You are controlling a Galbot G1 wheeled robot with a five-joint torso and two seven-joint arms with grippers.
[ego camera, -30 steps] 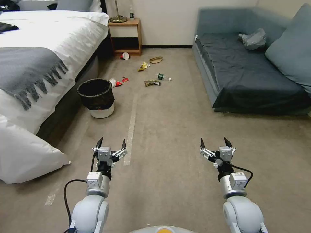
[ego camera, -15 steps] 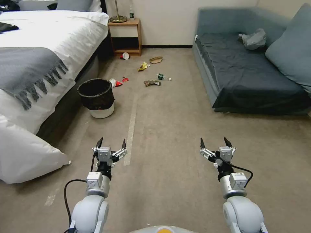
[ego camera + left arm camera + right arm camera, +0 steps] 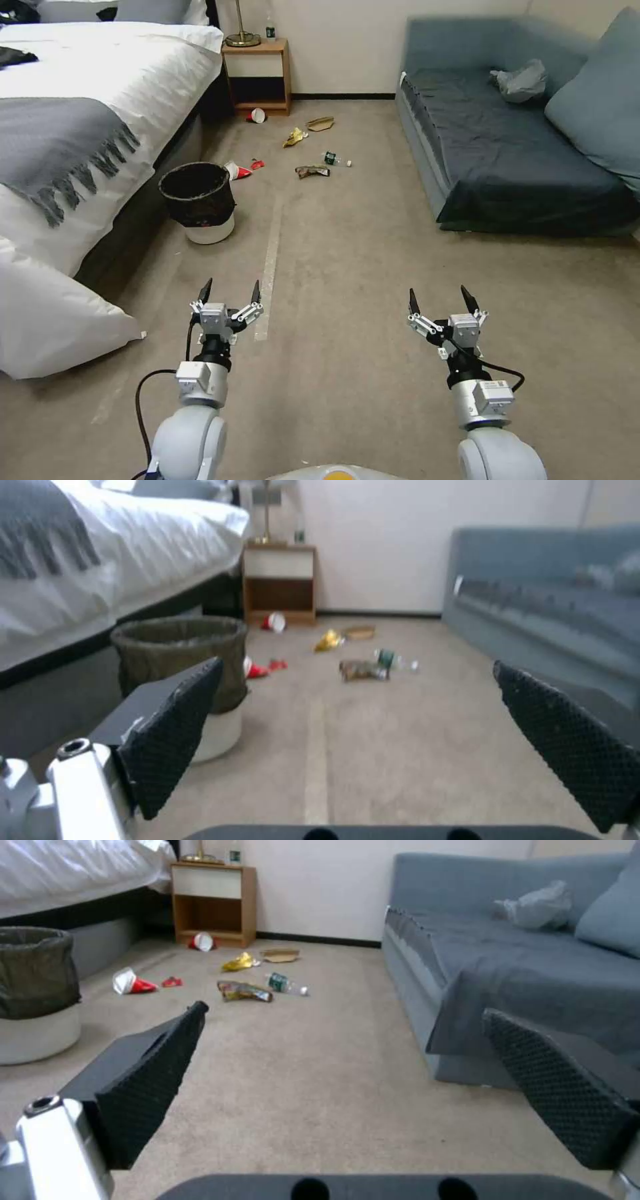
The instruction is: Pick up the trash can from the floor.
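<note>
While both grippers are hovering with jaws wide and empty, the small round white black-lined trash can (image 3: 198, 201) is standing upright ahead, nearer the left gripper (image 3: 229, 295) than the right gripper (image 3: 440, 300).

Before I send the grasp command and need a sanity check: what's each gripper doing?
Left gripper: open, holding nothing, above the floor, short of the trash can.
Right gripper: open, holding nothing.

The trash can (image 3: 200, 203) wears a crinkled black plastic liner; the floor (image 3: 347, 267) is matt short-pile carpet.
</note>
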